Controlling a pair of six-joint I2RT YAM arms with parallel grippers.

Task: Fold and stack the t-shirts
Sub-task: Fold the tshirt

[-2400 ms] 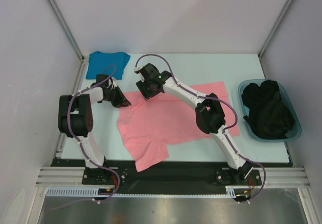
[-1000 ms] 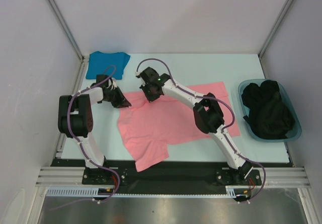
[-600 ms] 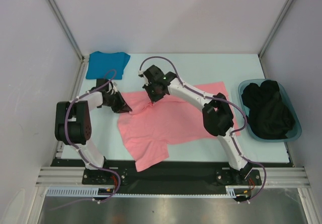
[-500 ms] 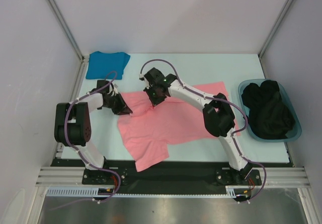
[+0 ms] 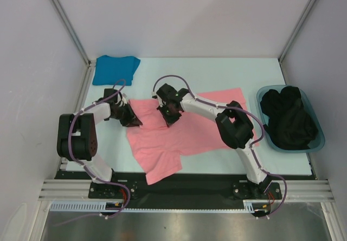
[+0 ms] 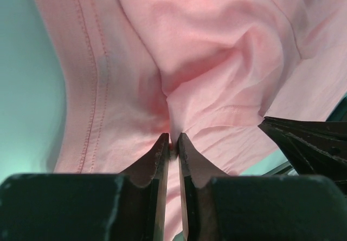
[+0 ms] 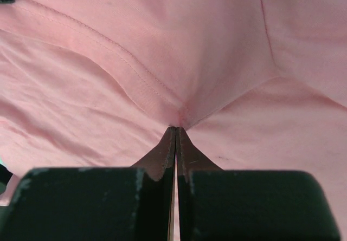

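Observation:
A salmon pink t-shirt [image 5: 190,135] lies spread across the middle of the pale table [image 5: 217,70]. My left gripper [image 5: 133,122] is at its far-left edge, and in the left wrist view its jaws [image 6: 173,144] are shut on a bunched fold of pink fabric [image 6: 217,57]. Further right and well in from the far edge, my right gripper [image 5: 171,117] pinches the cloth; the right wrist view shows its jaws [image 7: 177,128] shut tight on the pink fabric [image 7: 108,89] near a stitched hem. A folded teal-blue t-shirt [image 5: 115,69] rests at the back-left corner.
A translucent teal tub [image 5: 317,123] holding dark black clothing [image 5: 290,119] stands at the right side of the table. Metal frame posts and white walls enclose the table. The right arm's elbow [image 5: 234,128] hangs over the shirt's right half.
Both grippers have moved toward the near edge, drawing the shirt's folded-over flap with them. The pink fabric between them has bunched and lifted.

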